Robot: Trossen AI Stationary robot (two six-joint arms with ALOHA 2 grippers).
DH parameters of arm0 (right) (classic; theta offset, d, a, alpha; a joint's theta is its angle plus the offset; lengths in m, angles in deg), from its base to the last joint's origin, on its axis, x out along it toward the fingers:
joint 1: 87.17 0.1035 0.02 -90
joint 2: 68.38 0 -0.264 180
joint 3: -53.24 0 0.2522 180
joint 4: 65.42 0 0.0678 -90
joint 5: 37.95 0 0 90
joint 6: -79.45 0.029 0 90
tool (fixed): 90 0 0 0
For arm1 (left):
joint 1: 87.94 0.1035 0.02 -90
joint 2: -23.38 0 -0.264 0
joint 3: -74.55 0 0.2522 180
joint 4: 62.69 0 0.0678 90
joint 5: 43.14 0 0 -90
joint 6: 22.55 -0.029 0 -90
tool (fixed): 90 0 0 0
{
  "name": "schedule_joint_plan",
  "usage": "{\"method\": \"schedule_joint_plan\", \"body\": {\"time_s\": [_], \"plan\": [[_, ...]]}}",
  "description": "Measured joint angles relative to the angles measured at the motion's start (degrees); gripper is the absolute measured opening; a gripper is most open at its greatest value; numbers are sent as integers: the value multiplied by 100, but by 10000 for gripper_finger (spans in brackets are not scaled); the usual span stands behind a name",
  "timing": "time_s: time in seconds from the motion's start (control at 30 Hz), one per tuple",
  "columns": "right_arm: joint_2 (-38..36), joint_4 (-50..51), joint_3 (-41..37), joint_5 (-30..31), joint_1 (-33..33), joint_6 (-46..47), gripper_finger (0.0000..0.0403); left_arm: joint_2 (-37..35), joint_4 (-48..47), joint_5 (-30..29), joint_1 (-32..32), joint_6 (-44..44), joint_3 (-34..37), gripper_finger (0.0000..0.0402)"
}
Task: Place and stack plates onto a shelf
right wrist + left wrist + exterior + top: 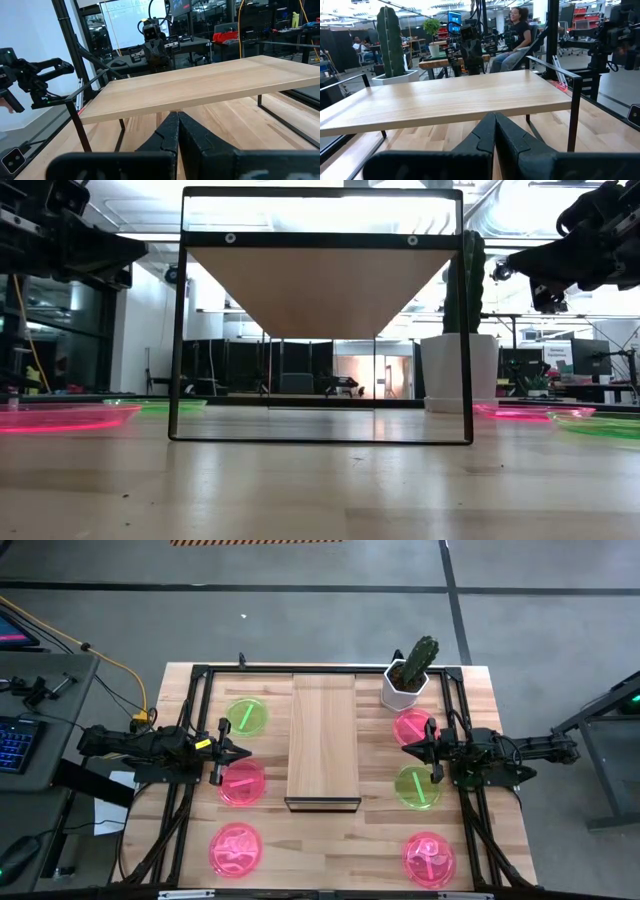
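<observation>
shelf: the shelf (322, 737) stands in the middle of the desk (330, 850), running from its far edge toward the near one; its top is bare, so no plate is placed yet.
plates: six plates lie flat on the desk, three along each long side of the shelf; green plate (246, 716) and two pink on the left, pink plate (414, 725), one green, one pink on the right.
left gripper: the left gripper (243, 752) hangs above the desk's left side, fingers pressed together, holding nothing, pointed at the shelf.
right gripper: the right gripper (408, 749) mirrors it on the right, pressed together, empty.
cactus pot: the cactus pot (406, 686) sits at the far right corner beside the shelf, crowding the nearest pink plate.
room: likely open lanes between plates and shelf edges.
</observation>
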Motion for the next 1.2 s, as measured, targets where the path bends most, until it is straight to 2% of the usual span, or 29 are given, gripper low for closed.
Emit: {"method": "schedule_joint_plan", "body": {"time_s": [0.63, 0.93, 1.0, 1.1, 1.2], "plan": [[0, 0, 0, 0, -2, 2, 0, 0, 275, 0, 1, 28, 0, 0], [0, 0, 2, 2, -2, 6, 0, 0, 543, -3, 0, 975, 1, 0], [0, 0, 2, 0, -1, 160, 0, 47, 1077, -284, 10, 807, 5, 0], [0, -3, 0, 14, -7, 369, 0, 336, 1873, -1226, 67, 853, -77, 0], [0, -33, 0, 137, -9, 387, 0, 995, 1222, -1858, 210, 878, -587, 7]]}}
